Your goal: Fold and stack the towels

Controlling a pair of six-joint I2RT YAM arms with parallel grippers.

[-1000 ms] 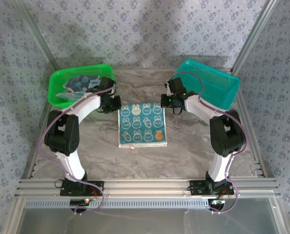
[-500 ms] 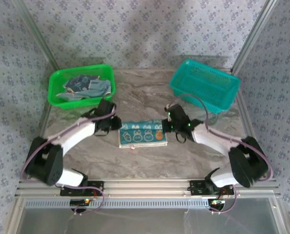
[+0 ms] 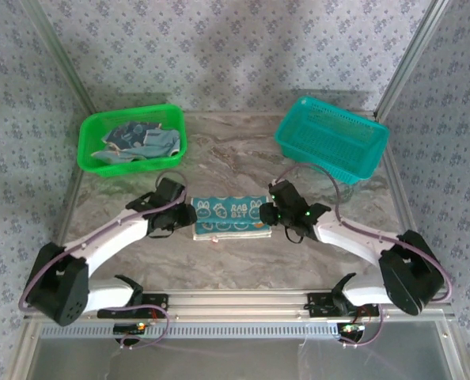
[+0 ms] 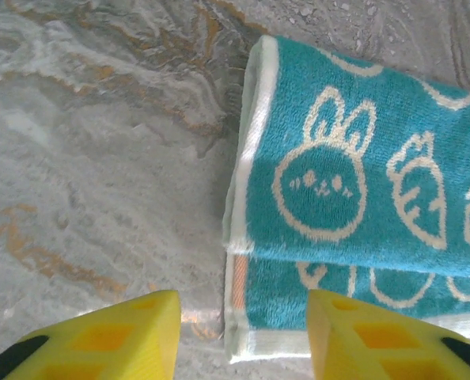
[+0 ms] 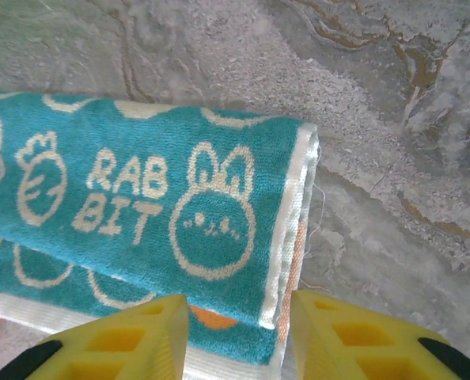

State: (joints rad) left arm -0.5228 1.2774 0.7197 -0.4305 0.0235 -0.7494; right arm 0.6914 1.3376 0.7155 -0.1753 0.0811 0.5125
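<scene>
Item: towel (image 3: 229, 215), one, folded to a strip, flat at table centre; long axis 9-to-3 o'clock seen from overhead; lower layer's hem showing along its 6 o'clock side; left gripper (image 4: 241, 307), one, at the strip's 9 o'clock end, fingers apart, holding nothing; right gripper (image 5: 239, 305), one, at the 3 o'clock end, likewise parted and empty; both equally near; further towels (image 3: 136, 142) heaped in green basket (image 3: 86, 142) at 11 o'clock, count not tellable; teal basket (image 3: 330, 138), one, at 1 o'clock; next fold judged end-to-end
</scene>
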